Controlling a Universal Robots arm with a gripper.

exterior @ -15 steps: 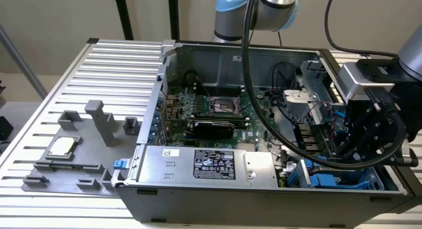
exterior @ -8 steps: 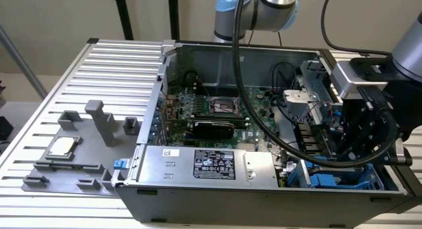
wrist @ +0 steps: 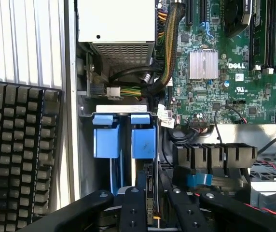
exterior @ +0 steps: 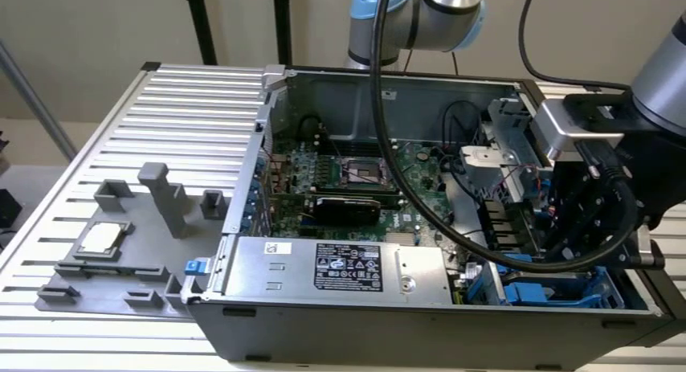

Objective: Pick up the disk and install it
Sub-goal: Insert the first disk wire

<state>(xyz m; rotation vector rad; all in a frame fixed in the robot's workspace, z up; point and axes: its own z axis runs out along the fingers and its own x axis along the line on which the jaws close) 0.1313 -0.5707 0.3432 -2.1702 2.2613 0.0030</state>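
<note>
The open computer case [exterior: 429, 251] on the slatted desk [exterior: 161, 147] holds a motherboard [exterior: 354, 179], a power supply [exterior: 332, 267] and a blue drive cage [wrist: 123, 140]. The gripper [wrist: 145, 203] hangs over that cage, jaws open and empty.

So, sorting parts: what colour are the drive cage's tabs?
Blue; the tabs show best in the wrist view.

Even, bright indoor light; soft shadows; slight blur.
</note>
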